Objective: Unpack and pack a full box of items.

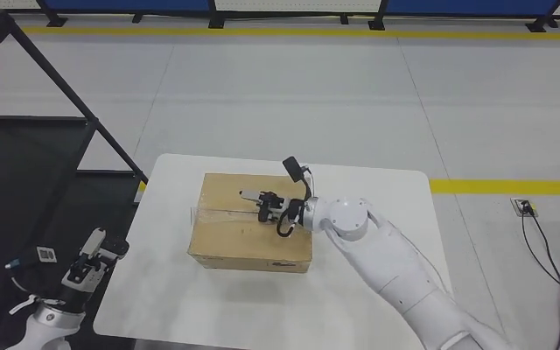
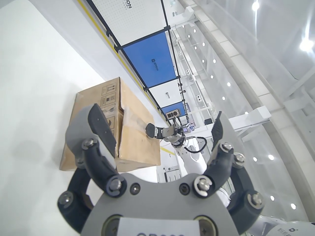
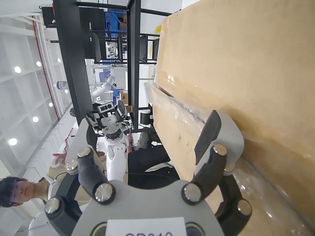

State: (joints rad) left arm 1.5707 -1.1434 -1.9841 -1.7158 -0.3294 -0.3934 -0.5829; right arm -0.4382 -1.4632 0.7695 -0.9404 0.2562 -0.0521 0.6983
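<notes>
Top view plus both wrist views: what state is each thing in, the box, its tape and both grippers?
box, closed, flaps shut, upright on the table.
tape, on the box's top seam, crinkled.
right gripper, open, empty, one finger at the taped seam.
left gripper, open, empty, off the table's edge, apart from the box.

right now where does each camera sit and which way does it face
top view: above the arms, looking down at table and box; the right gripper over it.
left wrist view: beside the table, facing the box's side past its open left gripper.
right wrist view: over the box top, looking along its taped seam past its fingers.
shared: the box, everywhere.
</notes>
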